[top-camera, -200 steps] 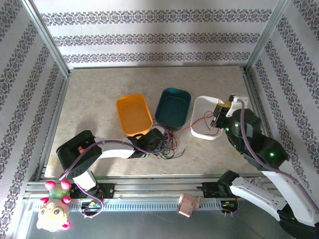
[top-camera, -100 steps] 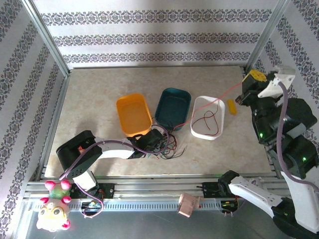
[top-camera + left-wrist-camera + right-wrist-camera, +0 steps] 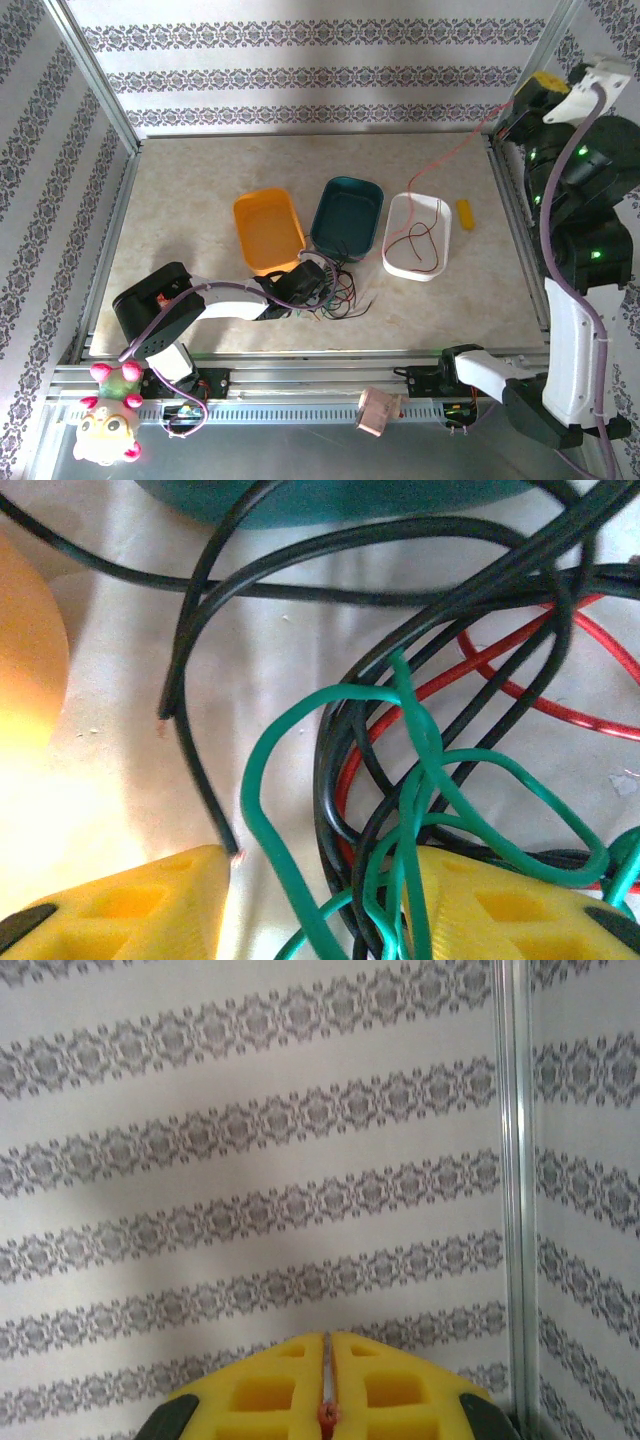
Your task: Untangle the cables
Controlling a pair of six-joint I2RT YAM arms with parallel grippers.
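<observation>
A tangle of thin black, green and red cables (image 3: 335, 295) lies on the table in front of the teal tray. My left gripper (image 3: 300, 285) sits low at the tangle. In its wrist view the yellow fingers (image 3: 120, 910) stand apart, open, with green cable (image 3: 260, 780) and black cable (image 3: 330, 810) loops lying loose between them and a red cable (image 3: 500, 670) behind. My right gripper (image 3: 520, 108) is raised high at the back right, shut on the end of one red cable (image 3: 450, 165) that slants down into the white tray (image 3: 417, 275). The pinched red tip (image 3: 327, 1415) shows between the shut pads.
An orange tray (image 3: 268, 230) and a teal tray (image 3: 347, 215) stand side by side mid-table, left of the white one. A small yellow piece (image 3: 465, 215) lies right of the white tray. Metal frame posts and patterned walls enclose the table.
My right arm has risen from the white tray up to the back right corner, drawing the red cable in a slack curve behind it. The left gripper has stayed at the tangle.
</observation>
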